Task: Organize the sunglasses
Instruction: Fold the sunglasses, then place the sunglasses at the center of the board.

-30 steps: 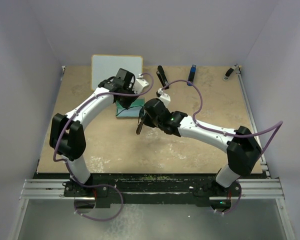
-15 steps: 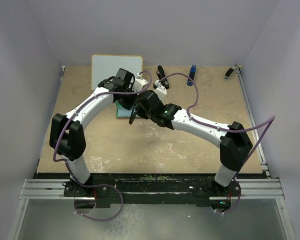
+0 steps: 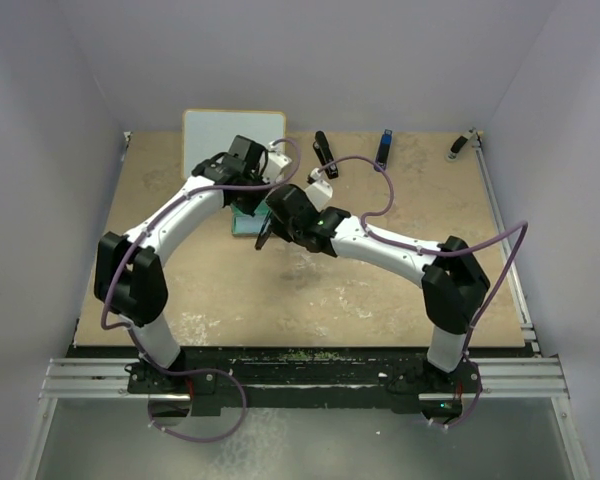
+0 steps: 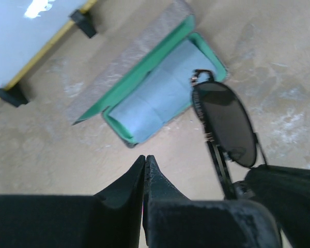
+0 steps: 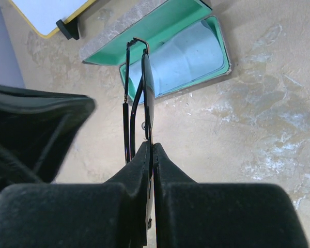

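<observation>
My right gripper [image 5: 151, 147] is shut on the folded aviator sunglasses [image 5: 144, 98], pinching a dark lens edge-on. It holds them above the table just in front of the open grey case [image 5: 181, 51], which has a green lining and a light-blue cloth [image 5: 188, 59] inside. In the left wrist view the sunglasses [image 4: 225, 121] hang at the right next to the case [image 4: 160, 88]. My left gripper [image 4: 145, 157] is shut and empty, just short of the case. From above, both grippers meet over the case [image 3: 246, 222], with the sunglasses [image 3: 264, 234] beside it.
A white board with a yellow rim [image 3: 233, 140] stands at the back left, close behind the case. Small dark and blue items [image 3: 384, 147] lie along the back edge. A metal rail [image 3: 504, 240] runs down the table's right side.
My right arm has carried the sunglasses left and toward the back, up to the open case. The left arm has hardly moved.
</observation>
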You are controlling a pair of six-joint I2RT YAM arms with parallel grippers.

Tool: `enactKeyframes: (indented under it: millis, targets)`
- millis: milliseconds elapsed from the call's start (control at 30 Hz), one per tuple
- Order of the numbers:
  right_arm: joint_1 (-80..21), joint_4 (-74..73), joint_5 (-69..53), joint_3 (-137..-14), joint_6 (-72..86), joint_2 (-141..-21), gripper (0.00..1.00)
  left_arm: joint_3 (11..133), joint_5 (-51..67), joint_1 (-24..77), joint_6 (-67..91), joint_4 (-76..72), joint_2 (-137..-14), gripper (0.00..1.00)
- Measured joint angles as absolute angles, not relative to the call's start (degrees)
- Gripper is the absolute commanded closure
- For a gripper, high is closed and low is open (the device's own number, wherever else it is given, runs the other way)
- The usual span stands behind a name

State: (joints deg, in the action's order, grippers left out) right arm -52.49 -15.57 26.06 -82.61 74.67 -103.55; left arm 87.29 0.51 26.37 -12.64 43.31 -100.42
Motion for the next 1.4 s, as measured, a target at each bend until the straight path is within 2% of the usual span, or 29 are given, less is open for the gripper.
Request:
enactKeyframes:
  millis: [267, 467, 833, 967, 1200, 1400]
  targets:
    - [-52.49, -19.0, 27.83, -83.46, 78.41, -105.38, 1.0, 84.77, -4.1, 23.62, -12.99, 40.38, -93.03, 0.97]
    - [-52.49, -20.12, 28.53, -77.32, 80.42, -102.89, 1.0, 77.87, -2.83, 23.33, -13.15, 39.66, -87.59, 0.97]
    - [-52.82, -30.7, 26.35, -74.04, 75.77, -99.96, 1.0, 74.81, -0.82, 23.31, -13.39, 40.49, -86.98, 0.97]
    - [-52.88, -35.68, 24.01, -76.31, 71.55, -101.54, 1.0, 74.89, 1.87, 23.31, -14.04, 41.93, -87.2, 0.96]
    - [-52.99, -40.14, 22.76, -84.93, 64.14, -111.2, 1.0, 74.89, 6.28, 23.33, -14.57, 43.51, -88.18, 0.96]
    - [-52.99, -42.24, 22.96, -88.09, 62.08, -113.58, 1.0, 74.89, 7.62, 23.33, -15.22, 43.88, -88.2, 0.96]
